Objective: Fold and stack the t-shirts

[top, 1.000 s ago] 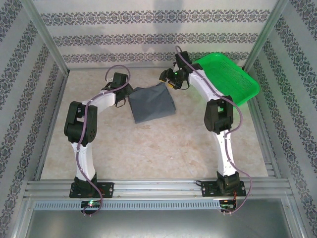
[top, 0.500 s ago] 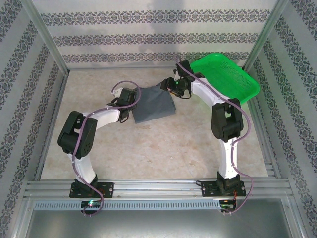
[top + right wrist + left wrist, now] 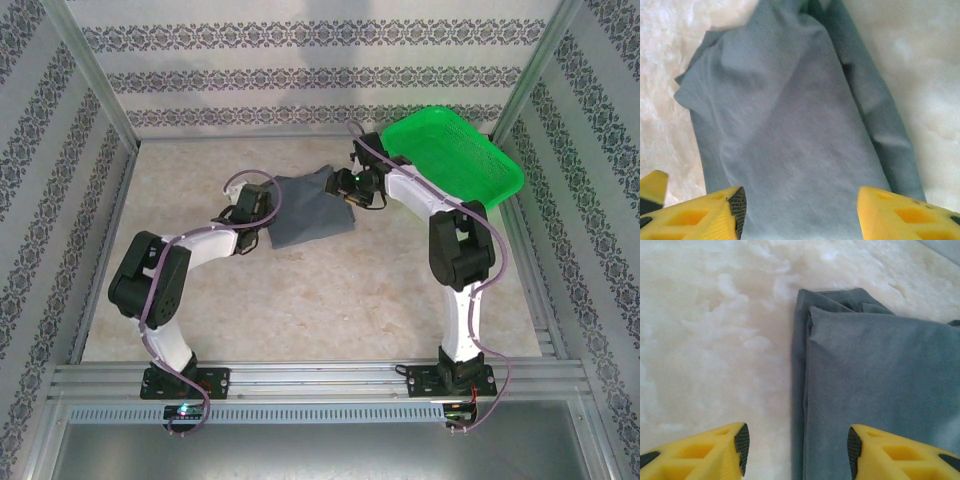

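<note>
**Folded grey shirt lies between two open grippers**

The left gripper (image 3: 265, 212) sits at the left edge of the t-shirt (image 3: 310, 210), though from above its fingers are too small to read. In the left wrist view the yellow fingers (image 3: 715, 452), cut off by the bottom edge, stand wide apart. One is over bare table and the other over cloth, straddling the shirt's layered fold (image 3: 880, 390).

The shirt lies folded mid-table. Part of its right edge is hidden under the right gripper (image 3: 343, 185). In the right wrist view those fingers (image 3: 900, 212) are spread wide above the rumpled cloth (image 3: 800, 140).

At far right stands a green basket (image 3: 505, 170), its mesh floor in plain sight.

The table (image 3: 330, 300) is pale and mottled, and patterned walls (image 3: 300, 80) enclose it.
</note>
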{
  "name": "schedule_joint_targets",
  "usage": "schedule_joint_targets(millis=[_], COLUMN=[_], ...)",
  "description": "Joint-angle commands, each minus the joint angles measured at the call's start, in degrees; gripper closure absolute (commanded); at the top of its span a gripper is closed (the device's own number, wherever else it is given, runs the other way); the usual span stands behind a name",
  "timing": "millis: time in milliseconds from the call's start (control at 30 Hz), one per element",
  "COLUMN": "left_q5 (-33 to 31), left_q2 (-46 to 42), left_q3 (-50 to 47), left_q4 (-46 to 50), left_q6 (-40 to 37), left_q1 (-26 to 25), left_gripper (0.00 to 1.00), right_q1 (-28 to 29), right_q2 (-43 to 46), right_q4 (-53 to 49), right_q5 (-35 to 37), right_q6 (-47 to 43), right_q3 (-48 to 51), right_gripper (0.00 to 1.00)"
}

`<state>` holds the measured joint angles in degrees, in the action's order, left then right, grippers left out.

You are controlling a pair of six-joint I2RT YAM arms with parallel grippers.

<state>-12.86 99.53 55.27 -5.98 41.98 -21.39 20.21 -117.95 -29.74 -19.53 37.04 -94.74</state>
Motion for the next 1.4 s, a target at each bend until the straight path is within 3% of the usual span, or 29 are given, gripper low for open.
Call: schedule_joint_targets(millis=[0, 167, 400, 567, 967, 1200, 1367], left_q5=[4.87, 12.42, 17.38, 16.46, 17.14, 20.86, 23.17], left_q2=[-4.87, -10.86, -14.43, -14.47, -18.06, -16.29, -13.52], left_q3=[-2.53, -9.51, -15.31, -17.27, -21.27, -18.49, -17.55], left_q4=[-2.39, -1.37, 0.23, -2.85, -6.5, -6.25, -7.87], left_q6=[-0.4, 4.54, 13.89, 19.62, 25.61, 24.26, 25.31], left_q1=[-0.52, -1.32, -4.72, -4.54, 1.49, 6.91, 7.69], left_gripper=[0.44, 0.43, 0.41, 0.36, 0.35, 0.37, 0.37], right_q1=[-1.02, -0.92, -0.73, -1.13, -3.63, -4.83, -4.78], right_q2=[3.73, 4.57, 5.79, 5.66, 6.59, 3.25, -0.47], right_q4=[0.04, -3.29, -3.05, -0.98, 2.48, 1.16, -0.72], right_q5=[1.46, 0.78, -0.01, -0.49, -2.52, -3.17, -3.67], right_q6=[-2.07, -4.36, -4.35, -5.43, -6.36, -10.08, -10.66], right_q3=[1.84, 3.93, 10.78, 13.6, 16.22, 9.74, 5.36], right_gripper=[0.39, 0.4, 0.4, 0.4, 0.41, 0.41, 0.41])
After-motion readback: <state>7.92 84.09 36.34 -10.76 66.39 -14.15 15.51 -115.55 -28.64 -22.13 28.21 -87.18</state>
